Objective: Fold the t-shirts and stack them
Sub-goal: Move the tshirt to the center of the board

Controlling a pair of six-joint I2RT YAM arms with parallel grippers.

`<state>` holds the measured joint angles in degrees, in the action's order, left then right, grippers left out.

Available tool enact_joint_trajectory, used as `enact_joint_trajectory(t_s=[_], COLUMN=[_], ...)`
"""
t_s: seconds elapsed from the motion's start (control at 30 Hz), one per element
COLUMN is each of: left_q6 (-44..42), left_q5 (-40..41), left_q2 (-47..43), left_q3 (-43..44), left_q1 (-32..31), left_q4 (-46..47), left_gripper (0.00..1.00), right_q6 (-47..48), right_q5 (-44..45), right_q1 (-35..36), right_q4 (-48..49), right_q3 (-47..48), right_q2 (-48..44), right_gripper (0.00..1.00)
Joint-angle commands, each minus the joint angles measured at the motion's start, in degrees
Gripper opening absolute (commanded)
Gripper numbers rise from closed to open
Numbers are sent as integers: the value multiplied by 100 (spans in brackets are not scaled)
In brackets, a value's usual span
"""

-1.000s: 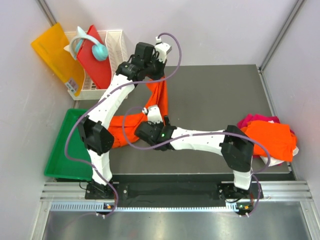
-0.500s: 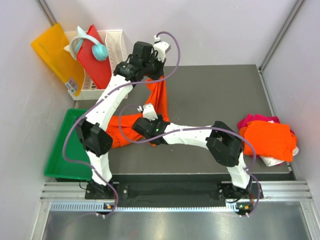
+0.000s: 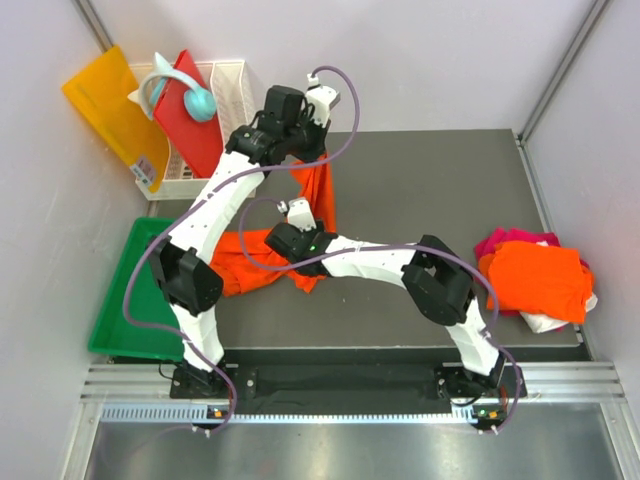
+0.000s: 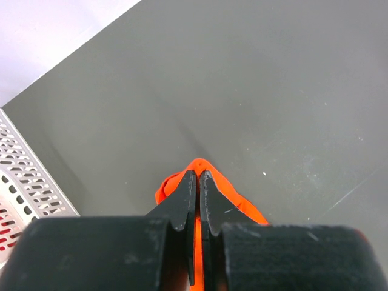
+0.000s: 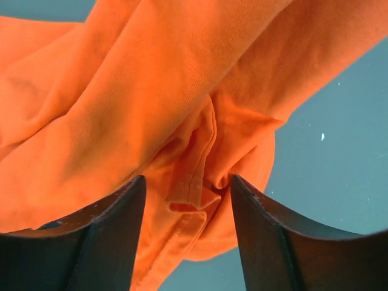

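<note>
Worktop: a dark grey worktop [image 3: 440, 190] with pale walls on three sides; both arm bases are at its near edge.
Green tray: a green tray [image 3: 120, 320] sits off the worktop's left edge, beside the left arm's base.
Spread shirt: the orange t-shirt [image 3: 322, 195] lies crumpled on the left-centre of the worktop. One strip of it rises toward the far edge, and its bulk lies under and between the two arms.
Pile: at the right edge a second orange shirt [image 3: 540, 278] lies on top of a magenta-pink t-shirt [image 3: 510, 238]. A bit of white shows beneath them.
Yellow sheet: a stiff yellow-orange sheet [image 3: 105, 100] leans in the far left corner.
Rack: a white slotted rack [image 3: 235, 85] stands just beside the sheet.
Red board: a red board [image 3: 195, 125] stands tilted in the rack.
Teal item: a teal looped object [image 3: 195, 98] rests against the red board; I cannot tell what it is.
Left claw: the left claw [image 4: 198, 174] is pressed closed on an edge of the orange t-shirt, holding it above the worktop near the far left.
Right claw: the right claw [image 5: 185, 182] points down into the cloth with its jaws apart. A bunched hem fold lies in the gap, not pinched.
</note>
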<state>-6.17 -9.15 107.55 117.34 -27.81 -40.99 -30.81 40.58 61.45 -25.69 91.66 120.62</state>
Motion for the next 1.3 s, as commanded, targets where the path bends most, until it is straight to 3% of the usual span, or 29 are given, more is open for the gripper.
enact_joint_trajectory(t_s=[0.0,0.3,0.4,0.47,0.5,0.67,0.7,0.83,0.87,1.0,1.27], left_q6=[-94,-130,-138,-147,-138,-147,-138,-24,19,327,345], left_q5=[27,27,36,53,53,220,299,616,651,493,370], left_q2=[-427,-445,-463,-471,-472,-507,-498,-489,-489,-559,-1156], left_q3=[-97,-124,-150,-150,-159,-238,-238,-334,-334,-448,-1379], left_q1=[-14,-14,-5,-5,-5,-5,-5,100,135,417,540], left_q4=[267,241,250,250,241,250,215,241,250,346,259], left_gripper=[0,0,0,0,0,2,7,75,81,98,99], right_q6=[-13,-57,-110,-145,-162,-355,-434,-777,-804,-840,57], right_q5=[-58,-164,-173,-155,-112,309,545,1030,1144,1671,1936], right_q1=[-98,-133,-133,-133,-125,-133,-133,-151,-160,-405,-1100], right_q4=[117,91,82,73,30,-338,-444,-814,-936,-1587,-1957], right_q3=[291,379,362,327,318,-33,-138,-1120,-1245,-1493,-1071], right_q2=[190,296,269,208,182,-536,-748,-2118,-2669,-3807,-4766], right_gripper=[56,36,22,4,0,0,0,0,0,0,0])
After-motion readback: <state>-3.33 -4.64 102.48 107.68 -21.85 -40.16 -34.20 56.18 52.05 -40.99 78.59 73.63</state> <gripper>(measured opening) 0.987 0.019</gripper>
